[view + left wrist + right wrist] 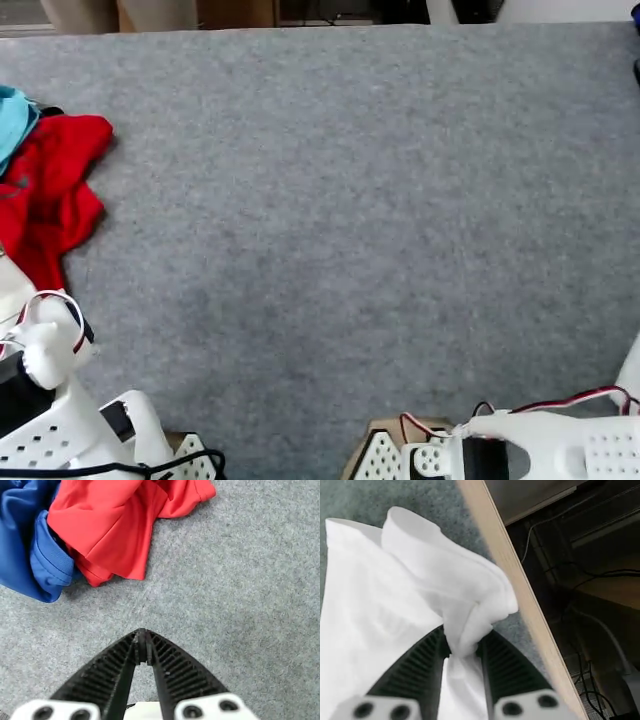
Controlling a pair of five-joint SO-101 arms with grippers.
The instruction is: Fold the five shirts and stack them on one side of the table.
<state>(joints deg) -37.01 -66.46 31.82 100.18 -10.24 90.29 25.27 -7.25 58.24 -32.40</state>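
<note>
A crumpled red shirt (48,195) lies at the table's left edge, with a light blue shirt (14,118) behind it. In the left wrist view the red shirt (117,525) lies beside a dark blue shirt (30,555). My left gripper (142,642) hangs shut and empty over bare felt, a short way from the red shirt's hem. My right gripper (462,647) is shut on a fold of a white shirt (380,610) that lies close to the table's wooden edge (512,575). The right arm's white body (540,445) sits at the front right.
Grey felt (360,200) covers the table. The left arm's base (60,420) stands at the front left corner. Beyond the wooden edge in the right wrist view lie cables (580,575) and a dark floor.
</note>
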